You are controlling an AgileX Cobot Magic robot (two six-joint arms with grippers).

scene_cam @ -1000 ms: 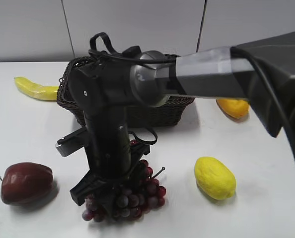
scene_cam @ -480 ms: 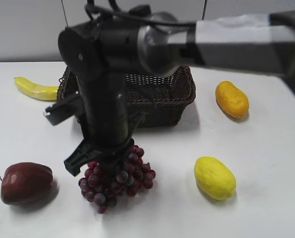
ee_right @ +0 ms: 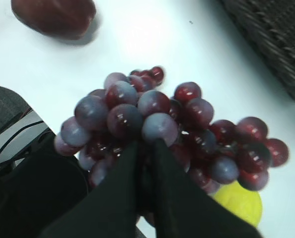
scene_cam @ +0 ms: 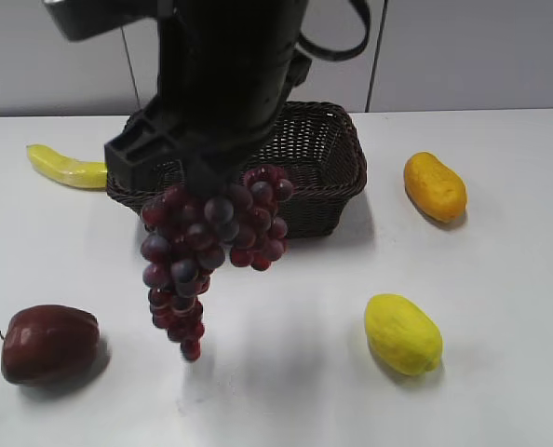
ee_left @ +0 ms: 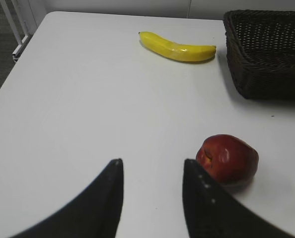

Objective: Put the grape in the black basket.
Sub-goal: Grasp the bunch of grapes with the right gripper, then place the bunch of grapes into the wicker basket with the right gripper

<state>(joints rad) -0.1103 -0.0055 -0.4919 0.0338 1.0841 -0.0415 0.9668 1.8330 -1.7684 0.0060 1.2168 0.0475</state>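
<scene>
The grape (scene_cam: pixel 207 242), a bunch of dark red and purple berries, hangs in the air from my right gripper (scene_cam: pixel 207 182), in front of the black basket (scene_cam: pixel 323 200). In the right wrist view the gripper (ee_right: pixel 146 144) is shut on the top of the grape (ee_right: pixel 162 124), and the basket's wall (ee_right: pixel 276 44) shows at the top right. My left gripper (ee_left: pixel 152 166) is open and empty above the table, left of the red apple (ee_left: pixel 228 157). The basket (ee_left: pixel 266 54) lies at the top right of that view.
A red apple (scene_cam: pixel 48 343) lies at the front left. A banana (scene_cam: pixel 67 168) lies left of the basket, also in the left wrist view (ee_left: pixel 177 47). A yellow lemon (scene_cam: pixel 402 333) lies at the front right and an orange-yellow fruit (scene_cam: pixel 435 186) right of the basket.
My right gripper has risen from the table with the grape and lifted it up toward the basket's front. The bunch now hangs free above the table.
</scene>
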